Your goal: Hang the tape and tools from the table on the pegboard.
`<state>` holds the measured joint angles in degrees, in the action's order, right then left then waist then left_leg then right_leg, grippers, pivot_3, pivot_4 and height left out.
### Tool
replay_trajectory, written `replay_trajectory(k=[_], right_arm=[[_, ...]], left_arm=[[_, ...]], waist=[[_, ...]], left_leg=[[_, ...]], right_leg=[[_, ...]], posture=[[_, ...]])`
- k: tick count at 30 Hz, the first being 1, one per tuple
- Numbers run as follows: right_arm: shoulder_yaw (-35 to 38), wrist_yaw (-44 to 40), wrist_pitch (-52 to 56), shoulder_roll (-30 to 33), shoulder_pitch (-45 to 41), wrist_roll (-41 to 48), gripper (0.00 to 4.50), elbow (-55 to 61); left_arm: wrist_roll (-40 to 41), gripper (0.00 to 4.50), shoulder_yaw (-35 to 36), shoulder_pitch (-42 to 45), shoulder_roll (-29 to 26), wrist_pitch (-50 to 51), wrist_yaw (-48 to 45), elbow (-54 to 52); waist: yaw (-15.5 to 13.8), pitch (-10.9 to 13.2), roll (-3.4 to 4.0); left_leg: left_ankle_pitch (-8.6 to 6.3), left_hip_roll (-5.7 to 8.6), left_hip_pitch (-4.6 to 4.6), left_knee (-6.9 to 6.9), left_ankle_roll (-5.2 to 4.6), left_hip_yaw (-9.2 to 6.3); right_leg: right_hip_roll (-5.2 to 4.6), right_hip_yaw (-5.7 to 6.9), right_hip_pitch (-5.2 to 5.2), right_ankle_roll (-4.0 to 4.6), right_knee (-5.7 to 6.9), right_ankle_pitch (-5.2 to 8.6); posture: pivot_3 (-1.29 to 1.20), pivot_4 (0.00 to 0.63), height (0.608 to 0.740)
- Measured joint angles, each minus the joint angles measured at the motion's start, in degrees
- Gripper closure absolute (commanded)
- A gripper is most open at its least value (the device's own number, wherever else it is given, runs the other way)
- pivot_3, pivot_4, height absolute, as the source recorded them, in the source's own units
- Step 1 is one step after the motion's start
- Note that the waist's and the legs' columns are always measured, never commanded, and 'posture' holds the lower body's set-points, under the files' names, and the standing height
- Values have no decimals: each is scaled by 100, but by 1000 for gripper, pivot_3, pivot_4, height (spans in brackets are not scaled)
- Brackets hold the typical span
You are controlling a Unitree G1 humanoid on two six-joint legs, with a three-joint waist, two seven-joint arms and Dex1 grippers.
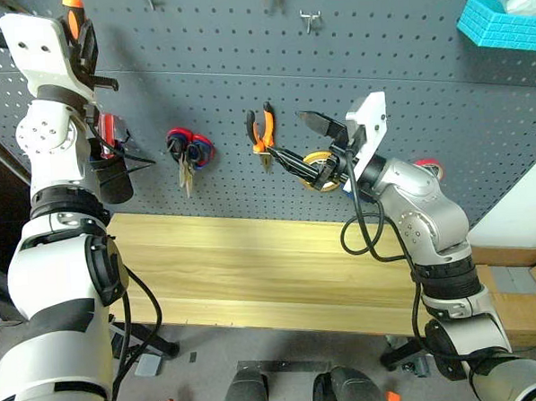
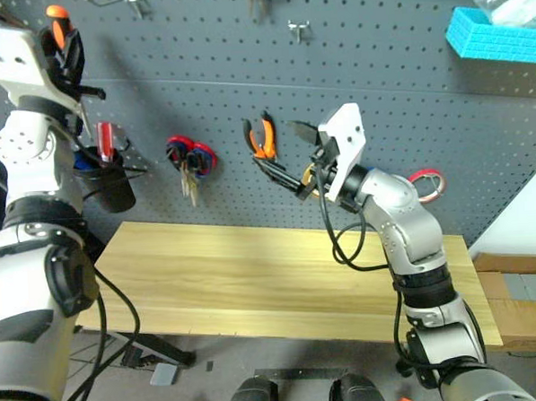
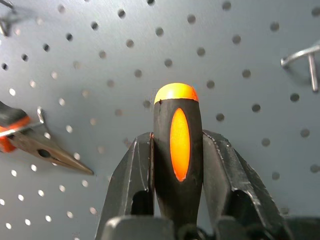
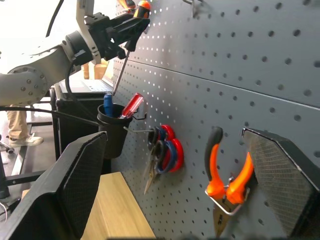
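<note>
High at the left of the dark grey pegboard (image 1: pixel 424 84), my left gripper (image 1: pixel 80 49) is shut on the orange-and-black screwdriver (image 3: pixel 178 145). Its handle sticks up past the fingers and its shaft slants down toward a black cup (image 1: pixel 114 177). The orange-handled pliers (image 1: pixel 263 133) hang on a hook at the board's middle. My right gripper (image 1: pixel 303 143) stands open just right of them, close to the board, holding nothing. Below lies the light wooden table (image 1: pixel 253 264). The tape is in view.
The cup hangs on the board and holds a red-handled screwdriver (image 1: pixel 110 132). Red-and-blue scissors (image 1: pixel 189 151) hang left of the pliers. A yellow roll (image 1: pixel 320 171) sits behind my right gripper, and a red roll (image 2: pixel 426 183) hangs further right. A blue basket (image 1: pixel 502 26) is at the upper right.
</note>
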<state>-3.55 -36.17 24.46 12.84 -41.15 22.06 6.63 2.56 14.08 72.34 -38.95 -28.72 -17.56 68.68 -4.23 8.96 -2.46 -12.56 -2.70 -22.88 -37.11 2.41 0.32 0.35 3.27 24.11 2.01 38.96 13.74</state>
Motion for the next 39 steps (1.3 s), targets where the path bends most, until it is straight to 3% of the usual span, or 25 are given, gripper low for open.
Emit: replay_trajectory(k=[19,29,39], right_arm=[[-1,3,150,-13,46,7,0,0],[0,3,174,7,48,5,0,0],[0,2,177,46,69,2,0,0]], left_arm=[[35,3555,114,-334,-362,79,80,-4],[63,102,120,-426,-358,80,72,-43],[117,17,128,-433,-311,85,116,-113]], waist=[[-13,305,3],[-8,391,5],[-7,397,5]], left_leg=[[0,0,-12,14,0,-8],[0,-2,-13,18,0,-13],[-1,-1,-16,23,1,-14]], right_leg=[[-10,14,7,13,-11,10],[-12,22,8,19,-12,15],[-18,28,9,18,-19,16]], posture=[[185,227,740],[181,226,740],[165,204,740]])
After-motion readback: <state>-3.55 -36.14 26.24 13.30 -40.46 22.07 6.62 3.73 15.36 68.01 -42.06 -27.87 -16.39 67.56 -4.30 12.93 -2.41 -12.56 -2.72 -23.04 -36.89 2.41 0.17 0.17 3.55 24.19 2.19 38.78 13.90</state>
